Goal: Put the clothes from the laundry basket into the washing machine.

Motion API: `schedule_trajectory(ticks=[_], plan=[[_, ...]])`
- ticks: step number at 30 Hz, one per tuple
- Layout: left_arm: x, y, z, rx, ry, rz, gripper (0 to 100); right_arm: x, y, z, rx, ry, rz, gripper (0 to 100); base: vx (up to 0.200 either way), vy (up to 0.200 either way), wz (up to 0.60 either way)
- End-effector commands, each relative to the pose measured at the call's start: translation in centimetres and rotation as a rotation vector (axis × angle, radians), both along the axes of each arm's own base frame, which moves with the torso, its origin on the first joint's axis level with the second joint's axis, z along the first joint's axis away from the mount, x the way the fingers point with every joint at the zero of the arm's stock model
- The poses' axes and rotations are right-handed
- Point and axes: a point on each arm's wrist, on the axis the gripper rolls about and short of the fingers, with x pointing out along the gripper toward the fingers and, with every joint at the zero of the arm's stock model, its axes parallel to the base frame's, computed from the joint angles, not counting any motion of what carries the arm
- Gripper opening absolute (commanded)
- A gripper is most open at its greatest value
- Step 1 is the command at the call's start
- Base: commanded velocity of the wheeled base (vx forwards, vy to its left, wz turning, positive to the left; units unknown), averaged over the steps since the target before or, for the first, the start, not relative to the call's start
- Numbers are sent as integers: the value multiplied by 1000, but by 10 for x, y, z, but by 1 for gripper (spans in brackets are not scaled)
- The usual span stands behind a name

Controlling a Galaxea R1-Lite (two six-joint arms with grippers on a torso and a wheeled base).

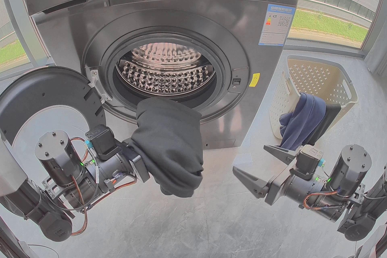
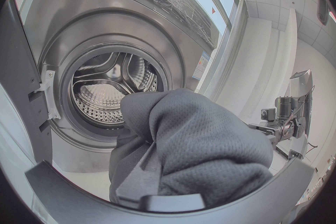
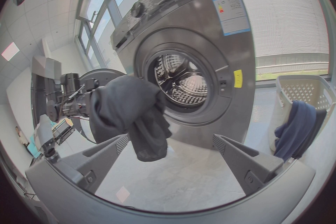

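My left gripper [image 1: 141, 162] is shut on a dark grey garment [image 1: 171, 144] that hangs bunched just in front of and below the washing machine's open drum [image 1: 165, 69]. The same garment [image 2: 196, 144] drapes over the left fingers in the left wrist view, with the drum [image 2: 105, 90] behind it. The machine's door [image 1: 40, 101] stands swung open on the left. My right gripper [image 1: 258, 168] is open and empty, low over the floor to the right of the machine. A cream laundry basket [image 1: 322, 81] stands at the right with a navy garment [image 1: 302, 119] and a black one draped over its front rim.
The grey floor [image 1: 217, 206] between the two arms and the machine is bare. Large windows stand behind the machine. The open door takes up the space at the left of the drum opening.
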Motion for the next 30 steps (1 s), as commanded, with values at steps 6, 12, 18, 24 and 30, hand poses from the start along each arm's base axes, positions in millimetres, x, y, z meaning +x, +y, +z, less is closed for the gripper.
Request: schedule_trajectory(ticks=[6, 12, 18, 24, 30], plan=[[-2, 1, -9, 41, 21, 5, 0, 17, -23, -5, -9, 23, -116, 100, 0, 0, 0], [-2, 3, -16, 77, 31, 9, 0, 33, -37, -15, -30, 53, -194, 100, 0, 0, 0], [-2, 3, -17, 80, 35, 6, 0, 34, -40, -16, -31, 55, -207, 100, 167, 0, 0], [-2, 2, -19, 86, 41, 4, 0, 34, -39, -16, -29, 52, -199, 100, 33, 0, 0], [-2, 1, -20, 85, 44, 1, 0, 35, -38, -15, -26, 48, -197, 100, 0, 0, 0]])
